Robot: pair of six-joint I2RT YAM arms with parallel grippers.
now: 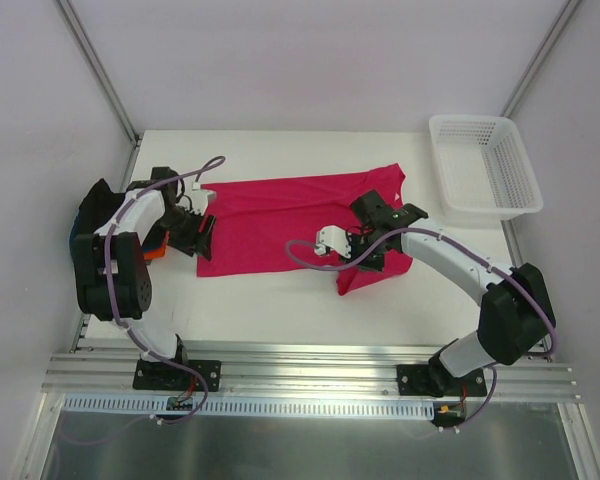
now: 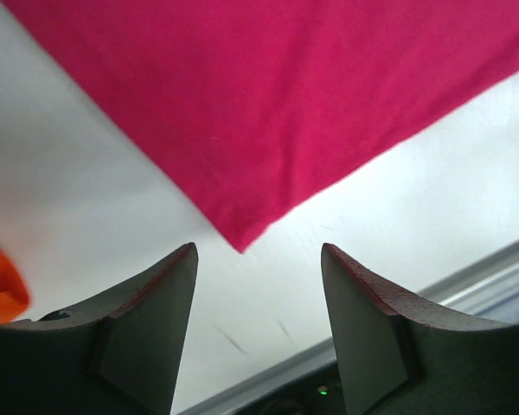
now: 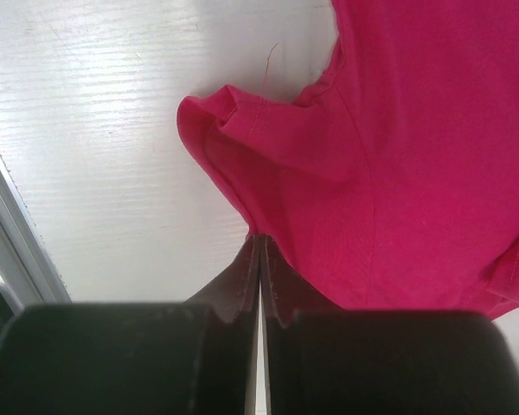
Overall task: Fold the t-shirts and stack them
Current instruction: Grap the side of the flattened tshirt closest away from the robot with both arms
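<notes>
A crimson-pink t-shirt [image 1: 290,215] lies spread across the middle of the white table [image 1: 280,310]. My left gripper [image 1: 202,236] is at its near-left corner. In the left wrist view that corner [image 2: 240,242] points in between the tips of the open left gripper [image 2: 258,249], and nothing is between the fingers. My right gripper [image 1: 365,257] is at the shirt's right side. In the right wrist view it [image 3: 259,239] is shut on a bunched edge of the pink t-shirt [image 3: 398,173], beside a rolled sleeve hem [image 3: 216,121].
A white mesh basket [image 1: 483,165] stands at the far right. At the left edge, behind my left arm, lie black cloth [image 1: 98,203] and orange cloth [image 1: 158,251]; a bit of the orange cloth [image 2: 0,290] shows in the left wrist view. A metal rail [image 1: 310,360] runs along the table's near edge.
</notes>
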